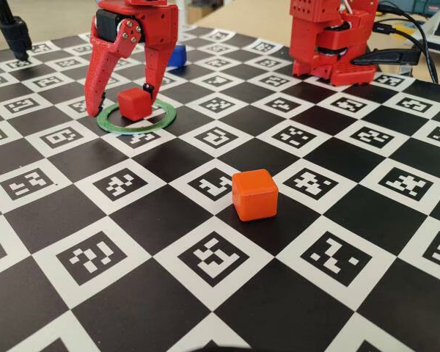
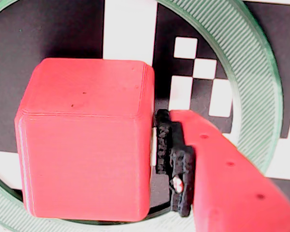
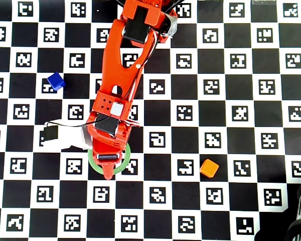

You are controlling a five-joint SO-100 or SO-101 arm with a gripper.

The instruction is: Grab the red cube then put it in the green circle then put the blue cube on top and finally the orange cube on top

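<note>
The red cube sits on the board inside the green circle, toward its far side. My gripper straddles the cube, open: the left finger stands clear of it and the right finger is close beside it. In the wrist view the cube fills the left, with a thin gap to the black pad of one finger; the ring curves round them. The blue cube lies behind the gripper. The orange cube sits alone at front centre. In the overhead view the gripper hides the red cube.
The arm's red base stands at the back right with cables beside it. A black stand is at the back left. The board is a black-and-white checker of printed markers. In the overhead view a white and black part juts left of the wrist.
</note>
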